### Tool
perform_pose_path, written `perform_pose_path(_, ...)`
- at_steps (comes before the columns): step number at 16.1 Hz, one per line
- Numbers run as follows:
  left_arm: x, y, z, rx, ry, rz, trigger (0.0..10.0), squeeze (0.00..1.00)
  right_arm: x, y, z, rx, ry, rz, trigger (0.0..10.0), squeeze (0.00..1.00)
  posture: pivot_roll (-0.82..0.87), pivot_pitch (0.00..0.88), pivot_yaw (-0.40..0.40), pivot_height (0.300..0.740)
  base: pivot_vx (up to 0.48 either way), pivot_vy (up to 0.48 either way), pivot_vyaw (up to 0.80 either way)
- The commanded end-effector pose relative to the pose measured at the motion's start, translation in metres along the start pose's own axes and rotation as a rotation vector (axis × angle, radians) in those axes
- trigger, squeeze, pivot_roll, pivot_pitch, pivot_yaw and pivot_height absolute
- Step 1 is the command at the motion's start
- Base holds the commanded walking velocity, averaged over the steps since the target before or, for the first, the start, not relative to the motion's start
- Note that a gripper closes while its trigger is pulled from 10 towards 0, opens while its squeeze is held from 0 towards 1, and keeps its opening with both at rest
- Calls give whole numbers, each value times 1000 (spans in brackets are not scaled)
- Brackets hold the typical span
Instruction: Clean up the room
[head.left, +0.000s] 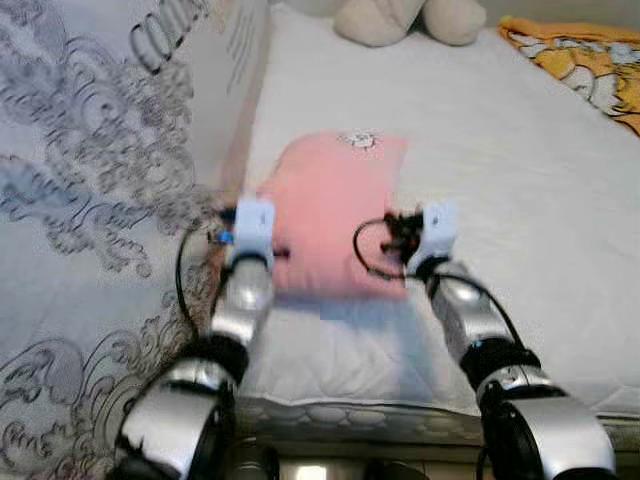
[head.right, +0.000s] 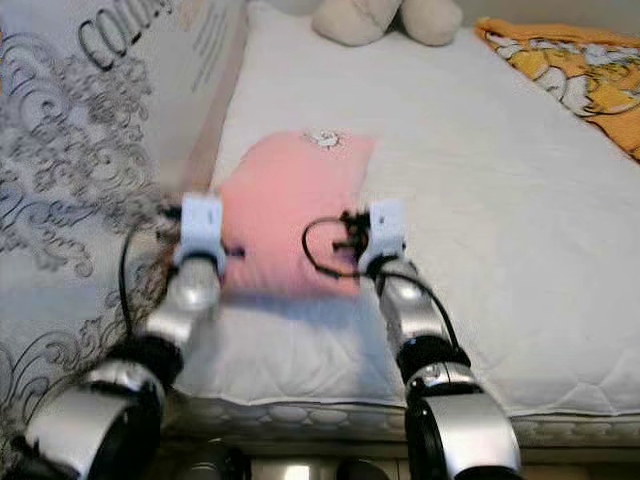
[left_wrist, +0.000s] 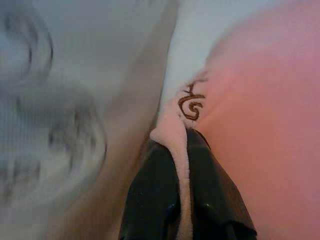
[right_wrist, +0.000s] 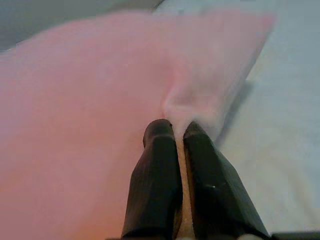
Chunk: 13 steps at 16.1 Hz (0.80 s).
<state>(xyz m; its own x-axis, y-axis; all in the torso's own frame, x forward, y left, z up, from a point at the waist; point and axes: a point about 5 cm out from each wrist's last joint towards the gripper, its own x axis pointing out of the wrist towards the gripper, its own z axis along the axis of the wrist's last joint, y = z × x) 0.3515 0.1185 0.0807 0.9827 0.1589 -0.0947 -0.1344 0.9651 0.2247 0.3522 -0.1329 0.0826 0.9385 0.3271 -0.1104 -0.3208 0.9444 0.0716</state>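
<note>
A pink pillow (head.left: 325, 205) with a small embroidered mark hangs a little above the white mattress (head.left: 520, 200), held between both arms. My left gripper (left_wrist: 182, 145) is shut on the pillow's left edge, a fold of pink fabric pinched between its black fingers (left_wrist: 155, 195). On the pillow's right edge my right gripper (right_wrist: 176, 131) is shut as well, with fabric squeezed between its fingers (right_wrist: 205, 175). In the head views the two wrists (head.left: 253, 228) (head.left: 432, 232) flank the pillow near the bed's front left part.
A grey patterned blanket (head.left: 90, 180) lies along the left of the bed. A beige plush toy (head.left: 400, 18) sits at the head of the mattress. An orange printed cloth (head.left: 590, 65) lies at the far right. The mattress edge (head.left: 400, 415) runs just in front of me.
</note>
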Motion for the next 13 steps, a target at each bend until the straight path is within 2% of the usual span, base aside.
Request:
perform_pose_path(1, -1, 0, 3, 2, -24, 31, 10000, 0, -6, -6, -8, 22, 24, -7, 10000, 0, 31, 131, -31, 740, 0, 0, 0)
perform_pose_path(5, -29, -33, -12, -37, 3, -95, 10000, 0, -19, -7, -31, 42, 95, 37, 10000, 0, 27, 128, -36, 740, 0, 0, 0)
perform_pose_path(6, -41, -50, -12, -60, -7, -178, 10000, 0, -25, -10, -36, 48, 104, 46, 10000, 0, 25, 125, -38, 740, 0, 0, 0)
perform_pose_path(7, -44, -54, -11, -64, -9, -198, 10000, 0, -26, -11, -37, 48, 104, 45, 10000, 0, 25, 125, -38, 740, 0, 0, 0)
perform_pose_path(8, -50, -65, -6, -88, -20, -258, 10000, 0, -32, -19, -40, 41, 110, 30, 10000, 0, 24, 121, -39, 740, 0, 0, 0)
perform_pose_path(11, -47, -66, 5, -106, -42, -282, 10000, 0, -35, -29, -39, 21, 110, -6, 10000, 0, 18, 112, -35, 740, 0, 0, 0)
perform_pose_path(13, -39, -61, 20, -111, -82, -278, 10000, 0, -31, -33, -27, -21, 81, -21, 10000, 0, 18, 106, -35, 740, 0, 0, 0)
